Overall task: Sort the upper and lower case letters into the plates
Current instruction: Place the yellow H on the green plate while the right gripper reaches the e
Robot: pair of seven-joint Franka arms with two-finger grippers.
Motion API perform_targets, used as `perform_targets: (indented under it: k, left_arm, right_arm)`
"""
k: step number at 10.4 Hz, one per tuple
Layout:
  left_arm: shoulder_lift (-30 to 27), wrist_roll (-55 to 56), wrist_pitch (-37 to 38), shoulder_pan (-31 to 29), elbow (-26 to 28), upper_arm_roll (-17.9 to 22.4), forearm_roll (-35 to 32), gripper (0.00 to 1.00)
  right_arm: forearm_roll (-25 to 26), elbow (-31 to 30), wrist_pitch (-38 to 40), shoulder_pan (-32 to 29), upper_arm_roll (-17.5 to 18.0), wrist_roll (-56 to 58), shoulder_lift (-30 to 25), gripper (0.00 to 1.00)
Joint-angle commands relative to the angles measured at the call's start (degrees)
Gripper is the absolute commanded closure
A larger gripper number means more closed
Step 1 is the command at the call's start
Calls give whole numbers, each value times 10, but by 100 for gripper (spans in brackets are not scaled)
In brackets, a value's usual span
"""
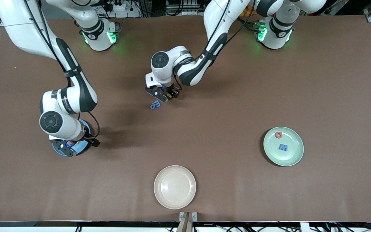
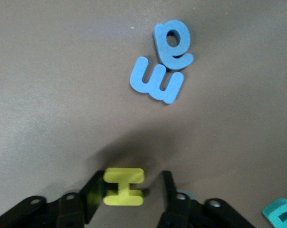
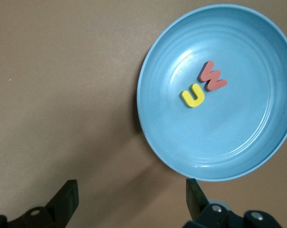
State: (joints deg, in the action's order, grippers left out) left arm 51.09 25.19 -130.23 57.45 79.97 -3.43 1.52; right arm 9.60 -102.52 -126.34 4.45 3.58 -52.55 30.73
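blue a [image 2: 173, 42] touching blue m [image 2: 157, 81], near yellow h [image 2: 123, 186].

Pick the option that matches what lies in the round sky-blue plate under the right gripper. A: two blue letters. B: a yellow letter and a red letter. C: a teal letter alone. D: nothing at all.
B: the right wrist view shows the round sky-blue plate holding a small yellow letter touching a small red letter, with the right gripper open above the plate's edge.
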Motion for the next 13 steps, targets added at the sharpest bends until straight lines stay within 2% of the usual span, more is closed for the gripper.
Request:
perform_targets:
  k: [1, 2, 4, 5, 7, 9, 11, 13]
  left_arm:
    - [-1, 13, -4, 8, 0, 18, -8, 100]
    - [-13, 13, 5, 8, 1, 35, -8, 100]
    - [-55, 9, 78, 2, 1, 86, 2, 100]
    - [-79, 8, 111, -10, -1, 109, 7, 100]
    - [-121, 10, 159, -50, -1, 139, 8, 100]
    - [-150, 0, 190, -121, 0, 159, 8, 100]
    - [-158, -18, 193, -210, 3, 159, 8, 100]
    - [-159, -105, 200, -296, 13, 159, 8, 100]
  right_arm:
    - [-7, -1, 1, 9, -1, -22, -3, 0]
    - [-7, 0, 1, 11, -1, -30, -3, 0]
    - [-8, -1, -1, 34, 2, -51, -3, 0]
    - [-20, -2, -1, 48, 6, -53, -2, 0]
    - [-77, -14, -1, 92, 6, -63, -6, 0]
    - [-78, -15, -1, 132, 6, -105, -7, 0]
    - [-78, -32, -2, 174, 6, -135, -19, 0]
    - [-78, -57, -28, 210, 7, -138, -34, 0]
